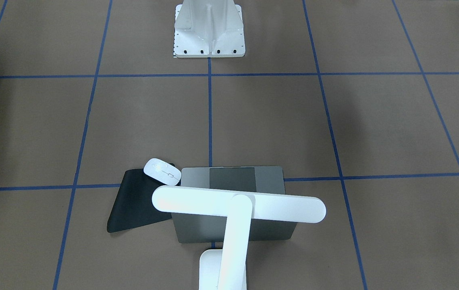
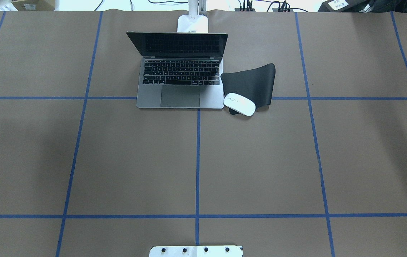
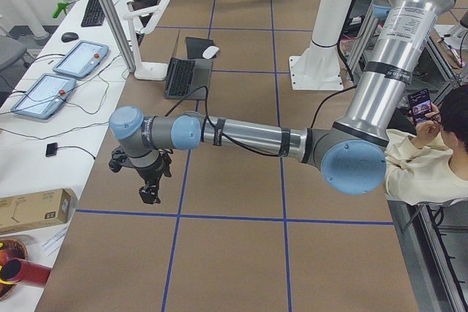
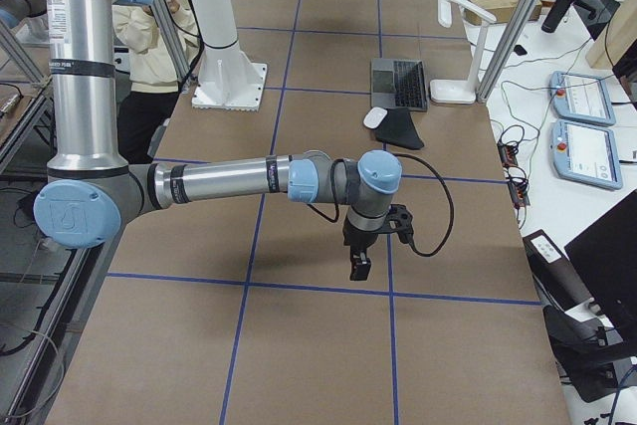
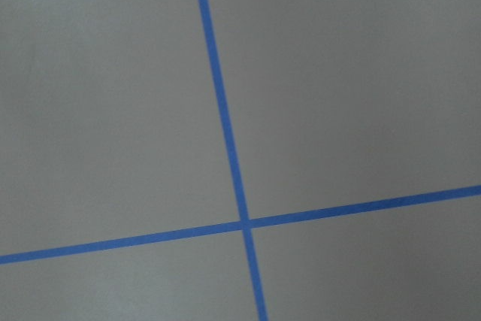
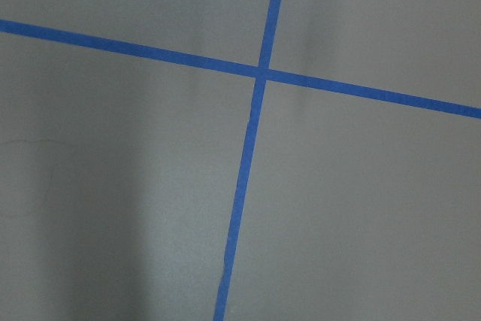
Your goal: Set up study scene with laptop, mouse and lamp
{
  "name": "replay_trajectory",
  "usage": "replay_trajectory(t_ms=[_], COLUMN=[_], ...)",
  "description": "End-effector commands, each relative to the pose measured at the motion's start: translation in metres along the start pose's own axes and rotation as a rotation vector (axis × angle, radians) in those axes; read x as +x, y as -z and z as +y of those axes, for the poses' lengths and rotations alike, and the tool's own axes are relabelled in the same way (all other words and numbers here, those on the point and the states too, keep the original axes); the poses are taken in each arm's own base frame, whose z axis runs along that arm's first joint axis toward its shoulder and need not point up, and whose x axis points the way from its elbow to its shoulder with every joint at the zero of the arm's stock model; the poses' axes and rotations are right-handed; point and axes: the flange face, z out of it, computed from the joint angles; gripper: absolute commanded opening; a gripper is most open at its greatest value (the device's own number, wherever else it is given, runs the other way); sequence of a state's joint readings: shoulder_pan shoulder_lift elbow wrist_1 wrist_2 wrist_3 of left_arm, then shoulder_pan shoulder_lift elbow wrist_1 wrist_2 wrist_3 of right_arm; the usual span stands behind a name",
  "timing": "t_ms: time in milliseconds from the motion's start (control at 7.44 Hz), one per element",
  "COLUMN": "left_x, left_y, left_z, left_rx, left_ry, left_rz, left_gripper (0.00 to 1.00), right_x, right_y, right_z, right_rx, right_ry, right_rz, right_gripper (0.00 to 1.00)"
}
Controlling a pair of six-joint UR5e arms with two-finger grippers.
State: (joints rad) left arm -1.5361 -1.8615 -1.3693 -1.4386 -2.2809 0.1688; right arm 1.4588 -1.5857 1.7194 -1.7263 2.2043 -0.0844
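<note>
The laptop (image 2: pixel 180 71) stands open at the far middle of the table, its screen facing the robot. Right behind it rises the white lamp (image 1: pixel 237 205), whose bar head reaches over the lid. The white mouse (image 2: pixel 239 104) lies on the near corner of a black mat (image 2: pixel 251 84), just right of the laptop. My left gripper (image 3: pixel 150 195) hangs over bare table at the left end and my right gripper (image 4: pixel 358 268) at the right end, both far from these things. Whether either is open or shut, I cannot tell. Both wrist views show only paper and blue tape.
The white ribbed pedestal (image 1: pixel 209 32) stands at the robot's side of the table. A seated person (image 3: pixel 431 158) is beside it. Tablets (image 3: pixel 80 60) and cables lie on a side bench beyond the lamp. Brown paper with blue tape lines (image 2: pixel 198 160) covers the table.
</note>
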Motion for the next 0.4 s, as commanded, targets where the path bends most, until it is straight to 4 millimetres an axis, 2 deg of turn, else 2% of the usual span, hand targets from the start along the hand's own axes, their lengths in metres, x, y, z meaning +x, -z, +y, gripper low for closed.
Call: replay_trajectory(t_ms=[0,269], left_x=[-0.044,-0.062], left_y=[-0.030,-0.030], left_z=[0.053,0.068], left_rx=[0.001,-0.001], left_ry=[0.034,0.001], left_rz=[0.002,0.008], left_gripper=[0.99,0.99], right_x=[0.000,0.001], right_y=[0.000,0.000], right_z=[0.000,0.000], right_rx=[0.000,0.001], right_ry=[0.000,-0.001], right_rz=[0.001,0.002], right_gripper=[1.00,1.00])
